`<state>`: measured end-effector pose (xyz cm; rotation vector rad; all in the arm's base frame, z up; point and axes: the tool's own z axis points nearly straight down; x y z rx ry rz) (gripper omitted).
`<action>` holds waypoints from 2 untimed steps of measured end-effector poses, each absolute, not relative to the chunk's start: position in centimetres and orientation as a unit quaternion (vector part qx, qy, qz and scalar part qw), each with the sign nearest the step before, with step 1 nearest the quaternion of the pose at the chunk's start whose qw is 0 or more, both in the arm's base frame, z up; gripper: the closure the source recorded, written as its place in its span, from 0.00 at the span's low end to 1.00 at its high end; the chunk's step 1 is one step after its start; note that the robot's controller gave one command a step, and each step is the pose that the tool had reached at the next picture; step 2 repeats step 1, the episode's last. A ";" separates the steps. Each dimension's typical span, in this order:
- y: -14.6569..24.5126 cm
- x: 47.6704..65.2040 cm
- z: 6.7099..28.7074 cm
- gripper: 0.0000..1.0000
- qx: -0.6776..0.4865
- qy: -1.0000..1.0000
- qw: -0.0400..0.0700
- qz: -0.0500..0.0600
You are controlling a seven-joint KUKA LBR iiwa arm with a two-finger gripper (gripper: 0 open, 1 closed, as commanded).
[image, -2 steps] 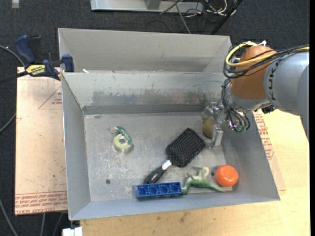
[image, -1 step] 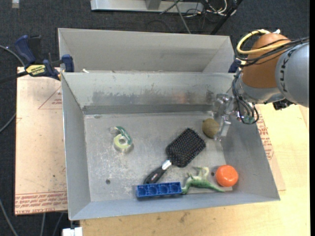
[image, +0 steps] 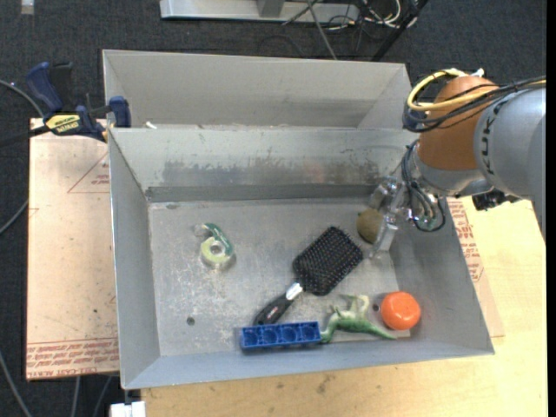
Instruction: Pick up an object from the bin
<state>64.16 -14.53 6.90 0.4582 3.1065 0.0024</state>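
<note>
Several bits in the bin: brownish round lump, black hairbrush, orange round thing, blue block, tape roll.
Nearest to me: the lump, far right of the bin floor near the back wall, just beside my jaws.
Jaws: honestly can't tell if they're apart or together.
Handling guess: small, light, rounded, so it'll probably roll if nudged.
Where to grab: straight across its middle.

The arm runs off the right edge. The gripper covers part of a small brownish round thing by the right wall; its kind is unclear
</note>
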 end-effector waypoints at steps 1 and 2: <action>-13.8 64.3 7.0 1.00 0.189 0.982 0.001 0.000; -13.8 64.3 7.0 1.00 0.189 0.982 0.001 0.000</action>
